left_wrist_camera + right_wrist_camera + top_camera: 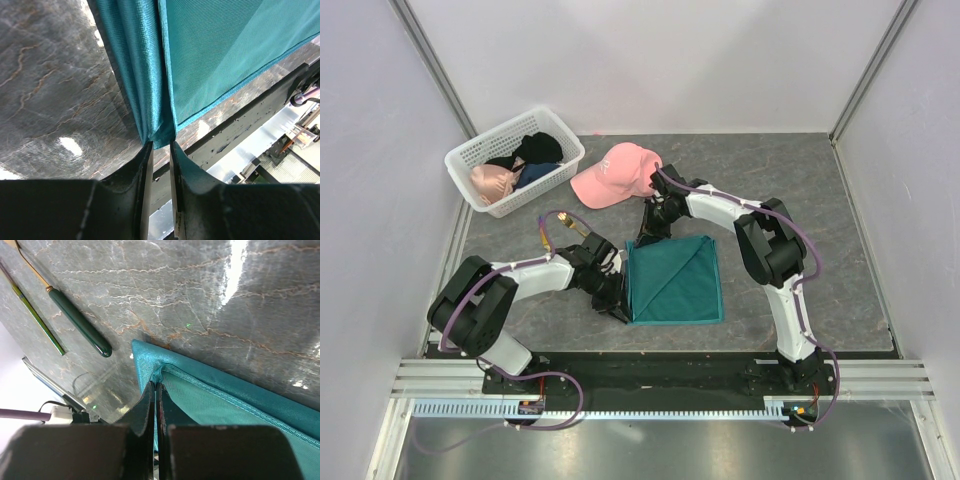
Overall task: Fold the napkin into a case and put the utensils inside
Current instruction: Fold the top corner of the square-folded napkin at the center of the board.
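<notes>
Napkin: the teal-green napkin [678, 282] lies in the middle of the grey marbled table [830, 210], between the two arms. It is a rough square with a diagonal fold line across it, and its left edge has a gripper at both ends.
Left gripper: the left gripper [160, 148] has its fingers nearly together, around the near-left corner of the napkin, not yet closed on it. Only a small tip of bunched cloth sits between them.
Right gripper: the right gripper [155, 386] is fully closed on the far-left corner, with the hemmed edge caught between the fingers.
Utensils: the fork [80, 326], with its dark green handle, and a slim second utensil [34, 315] lie side by side on the bare table just beyond the far-left corner. Neither touches the cloth.
Case: not yet formed, judging by the wide, flat cloth.
Slip risk: each gripper spans so little cloth that a quick lift could probably pull a corner free.
Skew risk: if the arms travel unevenly, the fold would land crooked or the layers would slide apart.
Sweep risk: the fork lies near the right gripper, so dragged cloth or a finger could knock it away.
Bystanders: a pink cap [613, 175] and a white plastic basket [470, 158] sit at the far left, well apart from the napkin.
Writing: none can be read on anything.
</notes>
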{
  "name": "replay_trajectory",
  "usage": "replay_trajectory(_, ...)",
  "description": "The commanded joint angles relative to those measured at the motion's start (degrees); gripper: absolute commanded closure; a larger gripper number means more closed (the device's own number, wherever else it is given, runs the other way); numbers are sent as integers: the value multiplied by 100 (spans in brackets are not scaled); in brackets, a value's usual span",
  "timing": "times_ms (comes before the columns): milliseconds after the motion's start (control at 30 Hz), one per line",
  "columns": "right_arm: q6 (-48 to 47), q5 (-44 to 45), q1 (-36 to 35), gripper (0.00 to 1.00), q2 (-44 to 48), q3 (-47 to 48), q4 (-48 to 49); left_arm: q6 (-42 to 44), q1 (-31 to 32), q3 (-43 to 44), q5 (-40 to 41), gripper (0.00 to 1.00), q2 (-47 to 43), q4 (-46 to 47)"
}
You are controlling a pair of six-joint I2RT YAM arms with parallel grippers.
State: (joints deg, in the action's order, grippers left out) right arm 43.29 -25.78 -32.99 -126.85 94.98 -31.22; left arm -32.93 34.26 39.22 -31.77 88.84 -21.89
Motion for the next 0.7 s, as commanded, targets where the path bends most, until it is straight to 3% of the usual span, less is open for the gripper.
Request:
replay_trajectory(0, 74, -67, -23, 100, -77, 346, 151, -91, 28, 15, 276, 71, -217, 62)
replay_trajectory(233, -22, -32, 30, 85, -7, 442, 99, 67, -7, 410, 408, 62, -463, -455)
replay_trajectory(267, -66, -6, 38, 78, 72, 442, 21, 119, -25, 463, 443, 61, -507, -570)
replay_trajectory(467, -645, 248, 302, 56, 773, 355, -655, 287, -411, 920, 356, 55, -1026, -1194)
replay_trajectory(567, -935, 442, 477, 51, 1361, -56, -963, 261, -657, 1245, 146, 54, -1018, -1326)
replay_trajectory(667, -1059, 547, 732, 52, 1968, -811, -947, 164, -886, 1649, 39, 56, -659, -1091)
